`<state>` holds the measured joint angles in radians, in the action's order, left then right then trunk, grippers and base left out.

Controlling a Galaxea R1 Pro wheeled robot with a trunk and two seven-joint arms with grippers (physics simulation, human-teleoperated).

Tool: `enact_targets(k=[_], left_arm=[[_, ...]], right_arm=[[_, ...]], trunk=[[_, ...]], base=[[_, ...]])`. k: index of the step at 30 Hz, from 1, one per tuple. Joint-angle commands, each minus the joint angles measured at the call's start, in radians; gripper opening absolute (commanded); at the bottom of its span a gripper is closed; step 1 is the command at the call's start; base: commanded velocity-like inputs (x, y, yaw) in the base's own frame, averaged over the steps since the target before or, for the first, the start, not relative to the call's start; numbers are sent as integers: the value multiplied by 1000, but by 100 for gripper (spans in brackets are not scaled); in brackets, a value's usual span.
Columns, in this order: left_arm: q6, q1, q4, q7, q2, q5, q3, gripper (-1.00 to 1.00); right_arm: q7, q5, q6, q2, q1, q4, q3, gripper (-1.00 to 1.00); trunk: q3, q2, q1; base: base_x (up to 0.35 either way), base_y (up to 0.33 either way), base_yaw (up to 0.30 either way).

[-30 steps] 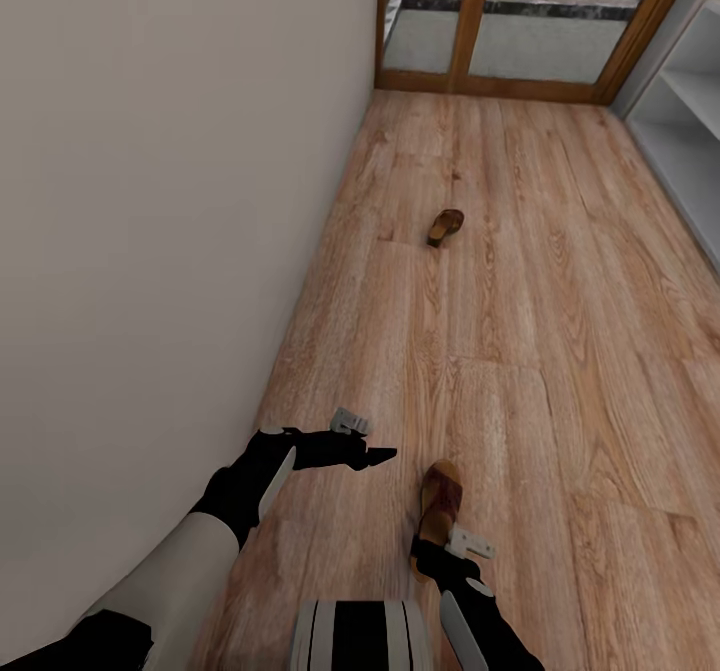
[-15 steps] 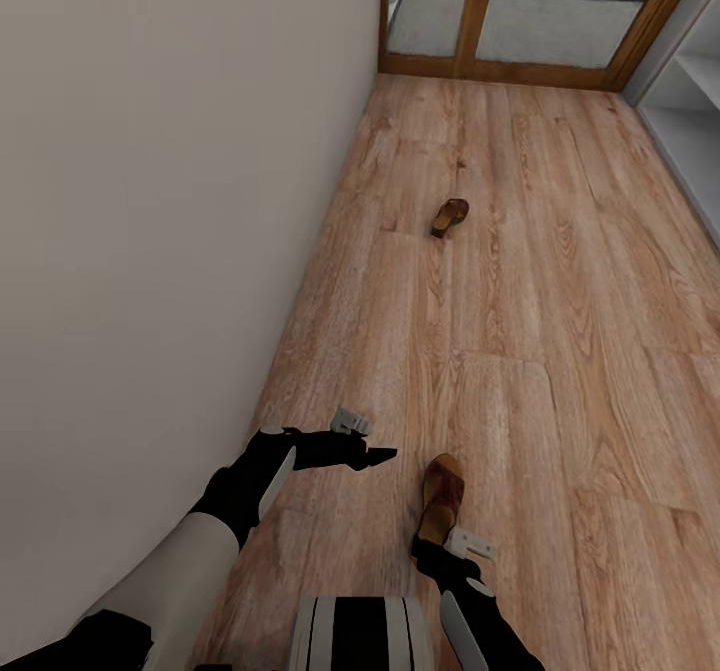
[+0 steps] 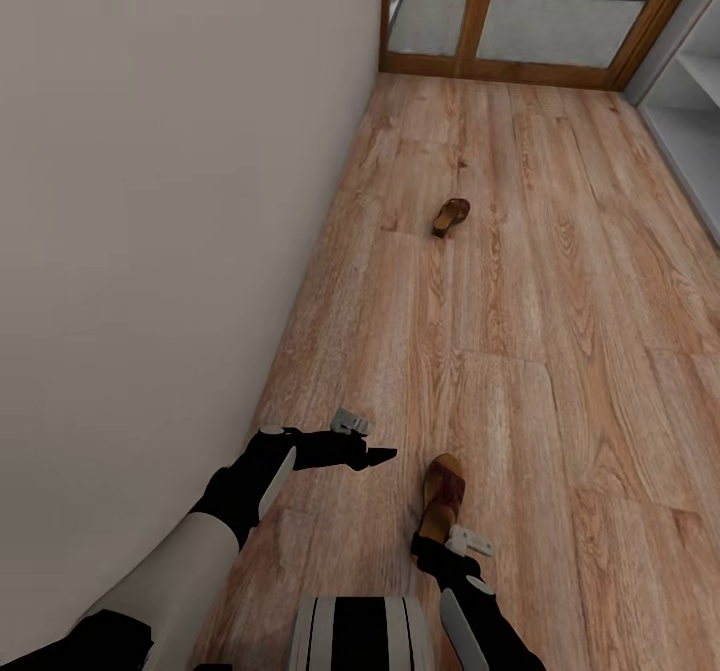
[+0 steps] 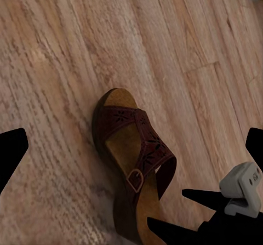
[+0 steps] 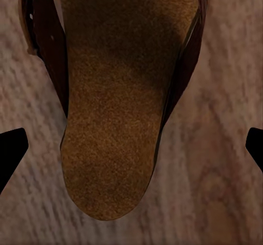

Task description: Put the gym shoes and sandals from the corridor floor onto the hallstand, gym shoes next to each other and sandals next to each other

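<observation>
A brown sandal (image 3: 441,496) with a tan footbed lies on the wood-plank corridor floor (image 3: 560,351) just in front of me. My right gripper (image 3: 432,549) sits at its heel and is open. In the right wrist view the heel of this sandal (image 5: 109,119) lies between the wide-apart fingertips (image 5: 11,152), with a gap on each side. My left gripper (image 3: 385,454) hovers to the left of the shoe, open and empty, looking down on the sandal (image 4: 137,157). The second sandal (image 3: 451,216) lies farther up the corridor. The gym shoes are out of view.
A plain wall (image 3: 170,201) runs along the left, close to my left arm. A wood-framed glass door (image 3: 500,11) closes the far end. A white shelved unit (image 3: 690,101) stands at the right edge. Open floor stretches between the two sandals.
The view shifted slightly a second ago, so the far sandal and the door sit a little differently in the picture. Both arms and the near sandal have stayed put.
</observation>
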<state>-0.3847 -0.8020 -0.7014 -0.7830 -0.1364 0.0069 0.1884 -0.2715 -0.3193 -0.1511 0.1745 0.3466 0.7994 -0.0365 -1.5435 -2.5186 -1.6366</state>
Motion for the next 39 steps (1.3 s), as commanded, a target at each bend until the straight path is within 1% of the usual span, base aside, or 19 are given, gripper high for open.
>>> enact_targets(k=[1, 4, 11, 16, 20, 39], left_arm=[[-8, 0, -1, -2, 0, 1, -1, 100], [-8, 0, -1, -2, 0, 1, -1, 100], [-8, 0, -1, -2, 0, 1, -1, 100], [-8, 0, -1, -2, 0, 1, -1, 100], [-8, 0, -1, -2, 0, 1, -1, 100], [-8, 0, -1, -2, -1, 0, -3, 100]], right_arm=[[-8, -6, -5, 0, 0, 5, -2, 100], [-22, -6, -5, 0, 0, 14, -2, 100], [-109, -6, -5, 0, 0, 52, -4, 100], [-142, -6, -7, 0, 0, 82, -4, 100], [-155, -6, -8, 0, 0, 102, -6, 100], [-156, -7, -8, 0, 0, 107, -12, 100]], trunk=[[-1, 0, 0], [-1, 0, 0], [-1, 0, 0], [-1, 0, 0], [-1, 0, 0], [-2, 0, 0]], base=[[0, 0, 1], [0, 0, 0], [0, 0, 0], [0, 0, 0], [0, 0, 0], [0, 0, 12]])
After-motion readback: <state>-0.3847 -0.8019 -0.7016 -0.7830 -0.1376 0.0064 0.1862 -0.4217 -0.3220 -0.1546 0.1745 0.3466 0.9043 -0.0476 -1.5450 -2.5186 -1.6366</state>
